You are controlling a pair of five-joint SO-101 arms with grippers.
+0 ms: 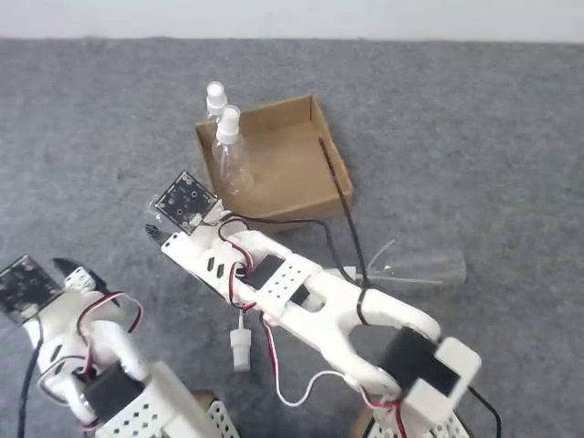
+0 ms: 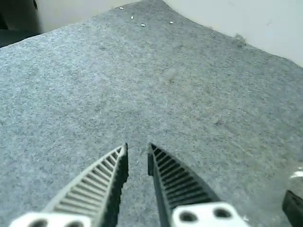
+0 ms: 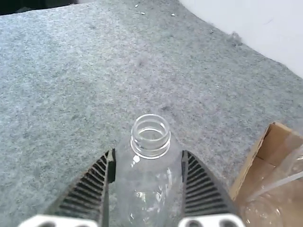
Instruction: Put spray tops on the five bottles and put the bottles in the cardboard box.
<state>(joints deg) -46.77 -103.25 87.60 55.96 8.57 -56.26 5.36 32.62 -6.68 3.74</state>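
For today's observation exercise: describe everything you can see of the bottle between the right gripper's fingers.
The bottle is clear plastic, with an open, ridged round neck and no spray top. It points away from the right gripper, whose ribbed dark fingers sit close against its sides, above the grey carpet and beside the cardboard box.

The left arm (image 1: pixel 100 347) is sitting folded at the near left, its left gripper (image 2: pixel 137 151) showing jaws a narrow gap apart. The right arm (image 1: pixel 301 292) is stretching forward, its right gripper (image 3: pixel 147 161) clamping a bottle (image 3: pixel 150 135) on both sides
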